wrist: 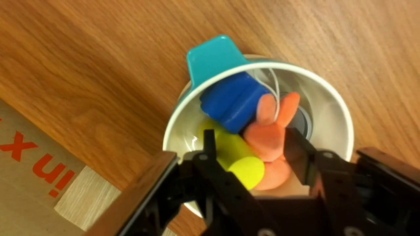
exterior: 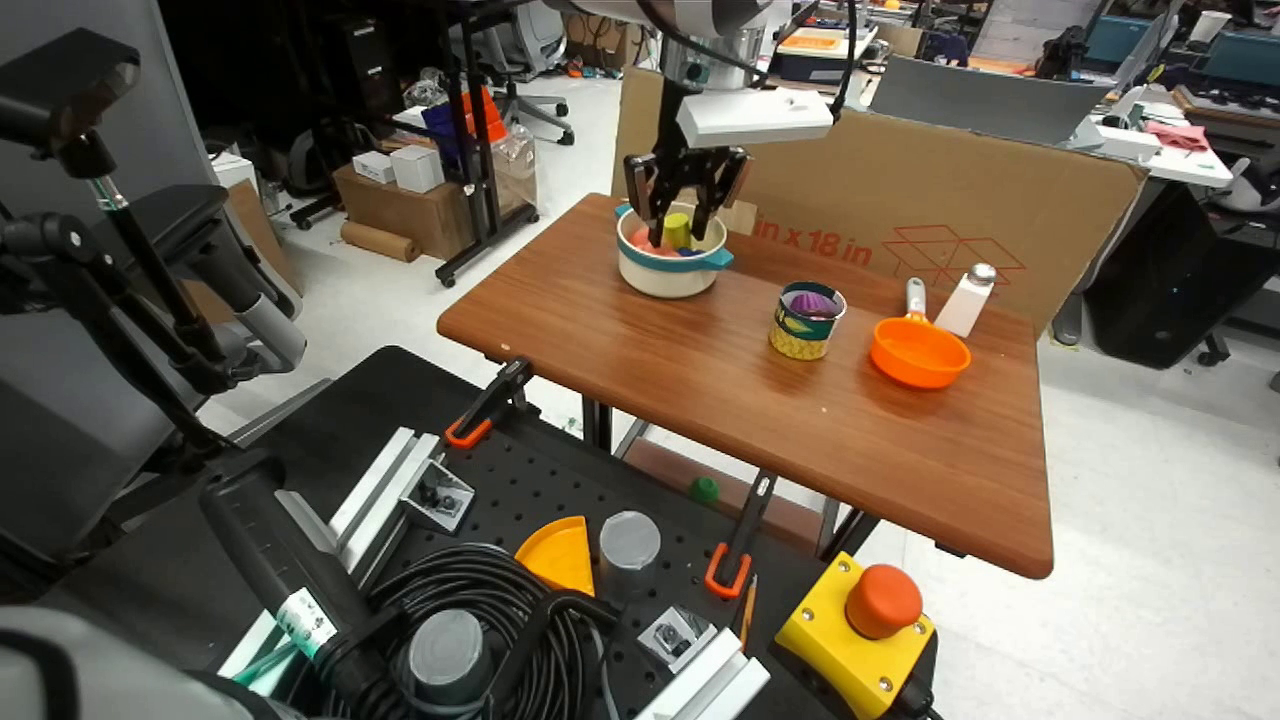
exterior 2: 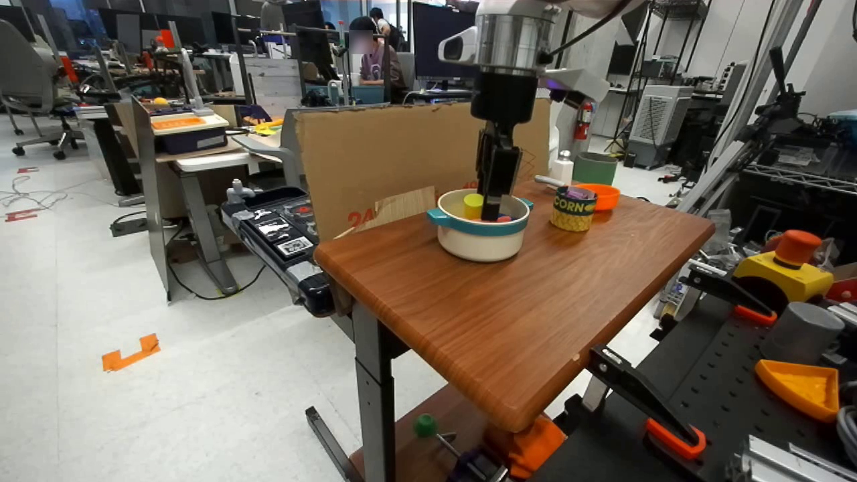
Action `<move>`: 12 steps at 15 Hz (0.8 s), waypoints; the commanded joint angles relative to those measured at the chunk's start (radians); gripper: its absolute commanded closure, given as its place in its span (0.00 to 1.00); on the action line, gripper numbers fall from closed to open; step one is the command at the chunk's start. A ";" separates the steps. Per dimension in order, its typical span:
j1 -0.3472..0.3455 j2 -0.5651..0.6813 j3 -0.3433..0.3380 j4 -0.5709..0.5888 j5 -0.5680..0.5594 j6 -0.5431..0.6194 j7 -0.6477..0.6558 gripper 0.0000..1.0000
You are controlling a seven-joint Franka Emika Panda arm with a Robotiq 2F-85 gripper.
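While its jaws stand partway apart, the gripper (wrist: 251,141) points down into a teal-handled cream pot (exterior: 668,283).
Between the jaws: yellow-green cylinder (wrist: 234,147) and salmon rabbit figure (wrist: 267,137), both in the pot; can't tell whether either is gripped. Blue piece (wrist: 234,101) lies beside them, also in the pot. Pot sits on a brown table (exterior: 640,345), toward one end. Farther along: corn can (exterior 2: 572,217) with a purple object (exterior: 812,303) inside, then an orange pan (exterior: 918,355), silver-capped white shaker (exterior: 967,302) just beside it. Printed cardboard panel (exterior: 950,190) stands behind these in both exterior views.
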 commanded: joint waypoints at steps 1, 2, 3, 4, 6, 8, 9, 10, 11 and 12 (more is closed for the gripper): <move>-0.001 0.021 -0.002 0.034 -0.017 -0.035 0.003 0.75; -0.001 0.022 -0.002 0.035 -0.017 -0.037 0.003 0.81; -0.002 0.022 -0.002 0.036 -0.016 -0.041 0.003 0.88; -0.002 0.022 -0.002 0.037 -0.016 -0.044 0.002 0.96; -0.002 0.022 -0.002 0.037 -0.015 -0.045 0.001 1.00; -0.001 0.022 -0.003 0.036 -0.015 -0.042 0.004 1.00; -0.002 0.022 -0.002 0.037 -0.015 -0.042 0.004 1.00; -0.002 0.021 -0.002 0.036 -0.015 -0.040 0.004 1.00; -0.002 0.019 -0.002 0.036 -0.015 -0.040 0.004 1.00; 0.001 0.017 -0.005 0.033 -0.021 -0.034 0.008 0.83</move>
